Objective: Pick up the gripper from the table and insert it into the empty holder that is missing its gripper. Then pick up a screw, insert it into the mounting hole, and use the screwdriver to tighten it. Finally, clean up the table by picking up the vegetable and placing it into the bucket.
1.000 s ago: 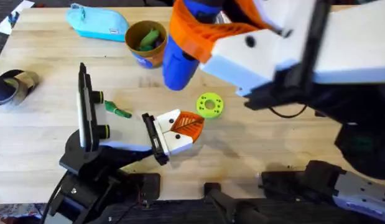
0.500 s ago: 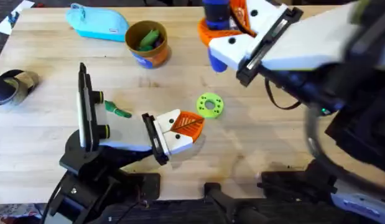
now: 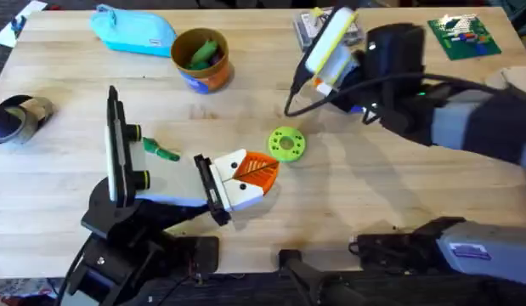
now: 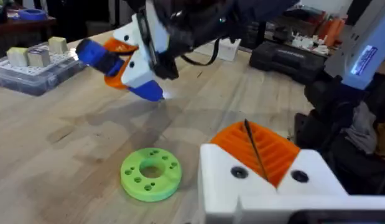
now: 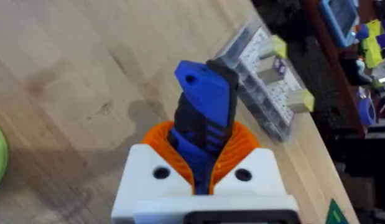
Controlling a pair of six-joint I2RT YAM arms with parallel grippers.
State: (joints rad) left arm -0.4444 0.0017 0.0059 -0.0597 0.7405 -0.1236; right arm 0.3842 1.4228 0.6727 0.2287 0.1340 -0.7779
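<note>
1. Overhead: the vegetable [image 3: 286, 143] lay flat on the table [image 3: 373, 204], just beside the left gripper [image 3: 256, 172], whose orange pads were together with nothing between them. The bucket [image 3: 200, 59] stood far back, near a light-blue pouch [image 3: 133, 29]. The right arm reached toward the far edge by a clear parts box [image 3: 325, 25].
2. Left wrist: the right gripper [image 4: 120, 59] hung above the bare wood beyond the green disc, clamped on the screwdriver [image 4: 96, 55].
3. Right wrist: the blue handle stood pinched between the orange pads [image 5: 242, 144].
</note>
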